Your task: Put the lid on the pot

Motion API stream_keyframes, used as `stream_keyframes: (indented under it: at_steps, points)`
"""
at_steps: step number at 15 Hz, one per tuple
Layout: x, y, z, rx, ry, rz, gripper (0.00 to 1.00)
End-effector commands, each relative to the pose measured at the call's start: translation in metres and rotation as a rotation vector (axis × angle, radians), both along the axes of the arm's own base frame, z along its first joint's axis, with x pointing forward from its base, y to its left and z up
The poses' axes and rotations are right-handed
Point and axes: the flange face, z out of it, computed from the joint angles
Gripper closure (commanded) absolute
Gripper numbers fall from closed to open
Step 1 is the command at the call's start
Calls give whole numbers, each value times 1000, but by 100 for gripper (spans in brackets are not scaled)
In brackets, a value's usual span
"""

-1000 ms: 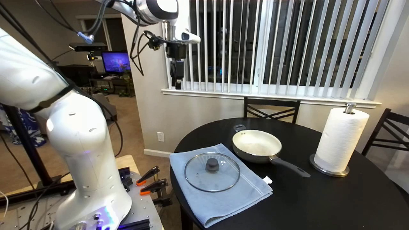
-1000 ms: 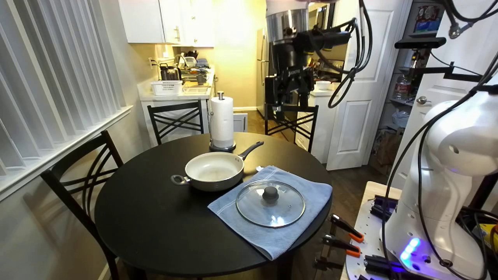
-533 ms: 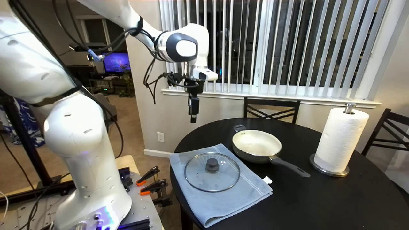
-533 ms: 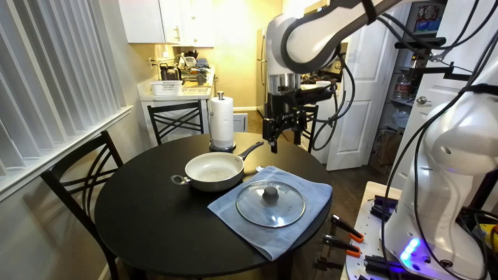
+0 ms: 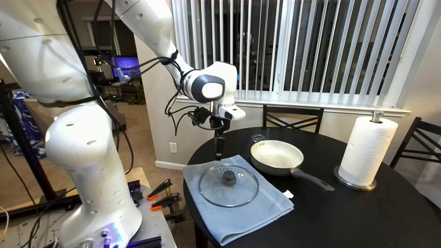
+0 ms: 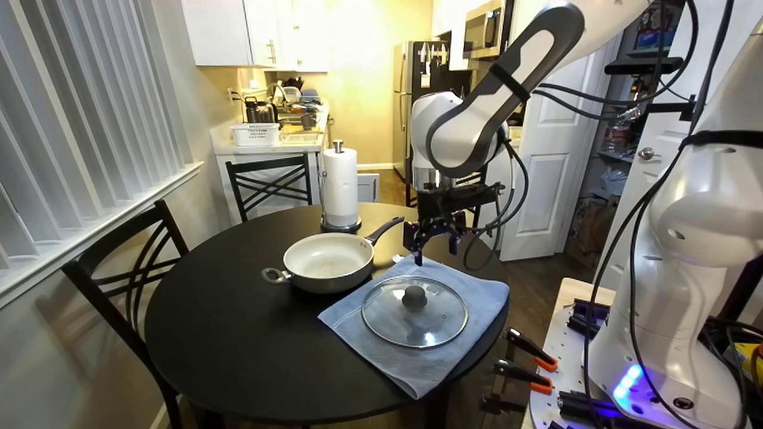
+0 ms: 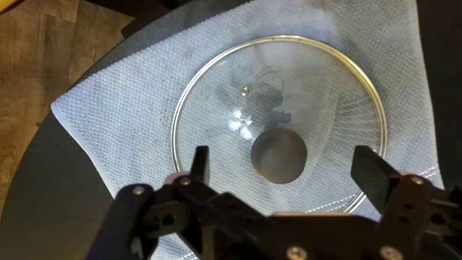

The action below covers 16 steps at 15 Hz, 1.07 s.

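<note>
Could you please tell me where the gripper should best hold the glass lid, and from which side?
I would grip the dark centre knob, coming straight down from above. The lid lies flat on the blue towel, its knob uppermost and raised. The open gripper seems wide enough to close on the knob's sides.

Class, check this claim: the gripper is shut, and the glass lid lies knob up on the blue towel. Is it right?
No: the wrist view shows the gripper open, its fingers apart. The glass lid does lie knob up on the blue towel.
</note>
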Motion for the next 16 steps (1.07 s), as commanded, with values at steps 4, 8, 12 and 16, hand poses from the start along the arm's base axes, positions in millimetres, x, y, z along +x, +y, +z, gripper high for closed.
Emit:
stream_keyframes:
  at_steps: [4, 8, 12, 16]
  points:
    - [3, -9, -33, -68, 9, -25, 0]
    - [3, -10, -38, -72, 19, -26, 0]
    - [-1, -4, -42, -75, 11, -5, 0]
    - [-9, 18, -60, -18, -30, 37, 0]
